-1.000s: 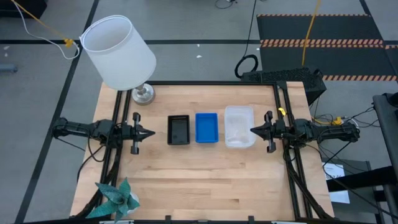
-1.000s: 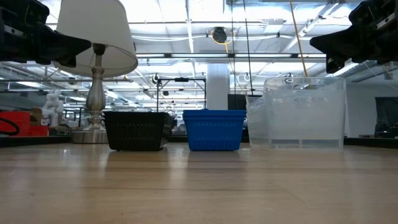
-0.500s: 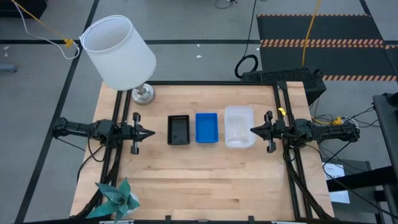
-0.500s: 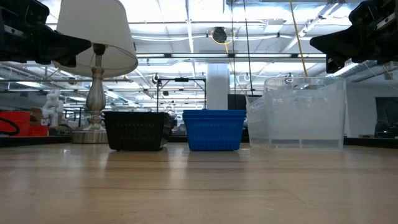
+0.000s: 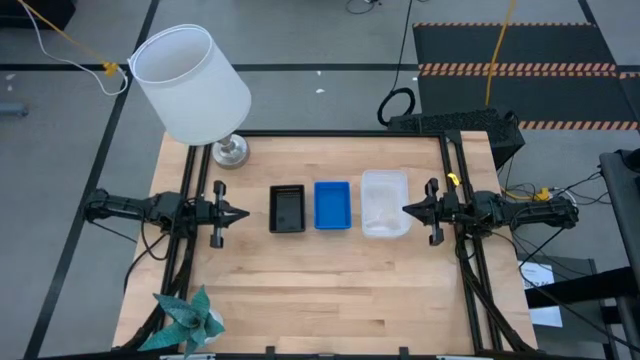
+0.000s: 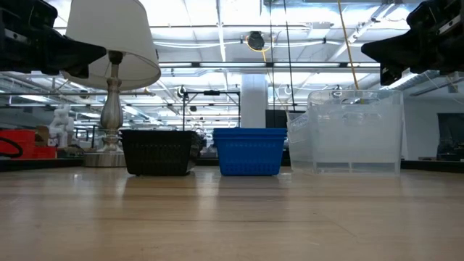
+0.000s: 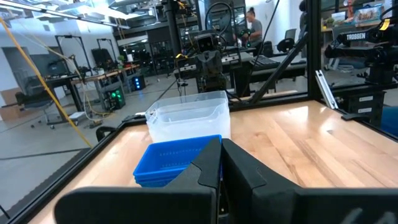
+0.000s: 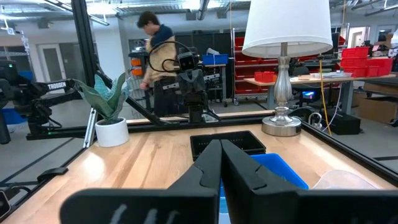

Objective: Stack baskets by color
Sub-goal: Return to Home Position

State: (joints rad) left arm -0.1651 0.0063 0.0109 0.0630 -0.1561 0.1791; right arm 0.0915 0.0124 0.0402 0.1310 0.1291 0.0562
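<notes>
Three baskets stand in a row on the table's middle: a black basket (image 5: 287,209) at left, a blue basket (image 5: 332,204) in the middle, a clear basket (image 5: 384,203) at right. Each rests on its bottom; from the level view the clear basket (image 6: 354,132) looks like a nested pile. My left gripper (image 5: 243,213) hovers shut at the table's left edge, pointing level at the black basket, a gap apart. My right gripper (image 5: 406,209) hovers shut at the right edge, its tips beside the clear basket, raised above the table; whether they touch I cannot tell.
A lamp with a white shade (image 5: 190,84) and metal foot (image 5: 230,151) stands at the far left corner. A teal potted plant (image 5: 186,318) sits at the near left corner. The near half of the wooden table (image 5: 330,290) is bare. A person (image 8: 153,50) stands beyond the table.
</notes>
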